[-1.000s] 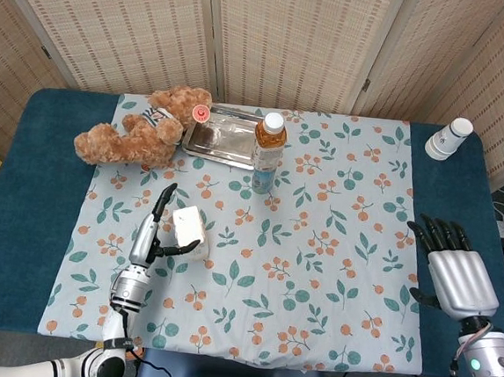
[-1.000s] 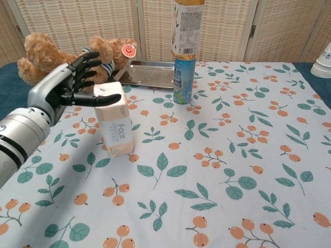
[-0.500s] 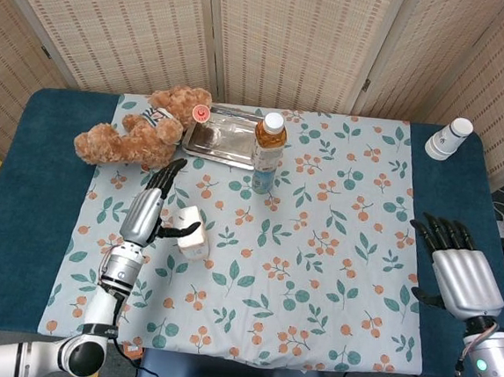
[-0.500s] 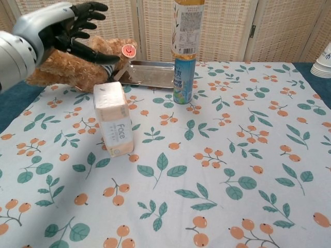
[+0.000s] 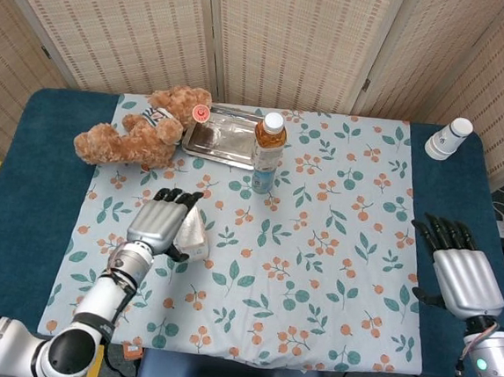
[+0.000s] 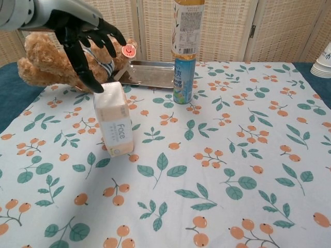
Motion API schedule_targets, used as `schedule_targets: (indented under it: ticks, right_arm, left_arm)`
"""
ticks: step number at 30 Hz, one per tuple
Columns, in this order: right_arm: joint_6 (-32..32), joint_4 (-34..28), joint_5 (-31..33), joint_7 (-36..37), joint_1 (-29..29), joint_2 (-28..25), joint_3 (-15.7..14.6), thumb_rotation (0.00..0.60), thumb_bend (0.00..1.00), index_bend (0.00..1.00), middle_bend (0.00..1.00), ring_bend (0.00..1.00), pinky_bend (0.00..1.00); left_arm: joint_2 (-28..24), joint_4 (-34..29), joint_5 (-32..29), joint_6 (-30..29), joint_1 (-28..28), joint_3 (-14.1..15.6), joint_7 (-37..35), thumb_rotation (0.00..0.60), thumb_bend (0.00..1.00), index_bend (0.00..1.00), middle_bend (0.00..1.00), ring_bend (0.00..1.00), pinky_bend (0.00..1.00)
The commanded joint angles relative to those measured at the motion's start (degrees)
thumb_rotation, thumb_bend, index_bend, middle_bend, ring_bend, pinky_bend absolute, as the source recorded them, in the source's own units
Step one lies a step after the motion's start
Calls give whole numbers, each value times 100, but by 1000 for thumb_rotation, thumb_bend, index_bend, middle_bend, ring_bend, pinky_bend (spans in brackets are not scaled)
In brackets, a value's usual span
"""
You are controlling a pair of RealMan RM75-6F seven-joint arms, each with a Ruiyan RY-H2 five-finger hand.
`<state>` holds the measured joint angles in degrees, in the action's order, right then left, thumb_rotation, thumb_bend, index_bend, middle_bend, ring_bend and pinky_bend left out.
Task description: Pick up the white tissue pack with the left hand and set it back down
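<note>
The white tissue pack (image 5: 197, 236) (image 6: 115, 124) stands upright on the floral tablecloth, left of centre. My left hand (image 5: 161, 222) (image 6: 77, 28) hovers palm down just over its top left, fingers spread and pointing down. In the chest view one fingertip (image 6: 96, 87) comes close to the pack's top edge, and nothing is held. My right hand (image 5: 460, 279) rests open at the table's right edge, far from the pack, and does not show in the chest view.
A brown teddy bear (image 5: 137, 134) (image 6: 46, 59) lies behind the pack. A metal tray (image 5: 225, 140) (image 6: 150, 73) and a drink bottle (image 5: 267, 152) (image 6: 185, 51) stand at the back centre. Stacked paper cups (image 5: 448, 138) (image 6: 325, 64) sit at the far right.
My left hand moved away from the pack's side, rose, then turned palm down over the pack's top. The pack has stayed standing in place. The right hand has not moved.
</note>
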<state>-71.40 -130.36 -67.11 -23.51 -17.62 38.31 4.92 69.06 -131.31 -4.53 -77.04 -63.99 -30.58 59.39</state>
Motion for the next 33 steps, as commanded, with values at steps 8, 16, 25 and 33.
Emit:
schedule_targets:
  ticks: [8, 16, 25, 33]
  right_arm:
    - [-6, 19, 2, 127, 12, -64, 32, 600, 122, 99, 1, 0, 0]
    - [46, 52, -3, 337, 16, -168, 66, 600, 122, 98, 1, 0, 0]
    - [32, 59, -19, 372, 25, -177, 81, 600, 122, 99, 1, 0, 0]
    - [47, 62, 3, 342, 20, -164, 79, 600, 121, 99, 2, 0, 0]
  left_arm:
    - [499, 71, -765, -1191, -1284, 38, 390, 600, 156, 45, 129, 0, 46]
    - [1342, 1007, -1057, -1505, -1554, 352, 380, 600, 159, 46, 137, 0, 50]
    - [1601, 1452, -1154, -1505, -1553, 297, 507, 600, 159, 48, 138, 0, 58]
    - [1701, 1690, -1055, -1443, -1441, 269, 522, 600, 157, 26, 122, 0, 60]
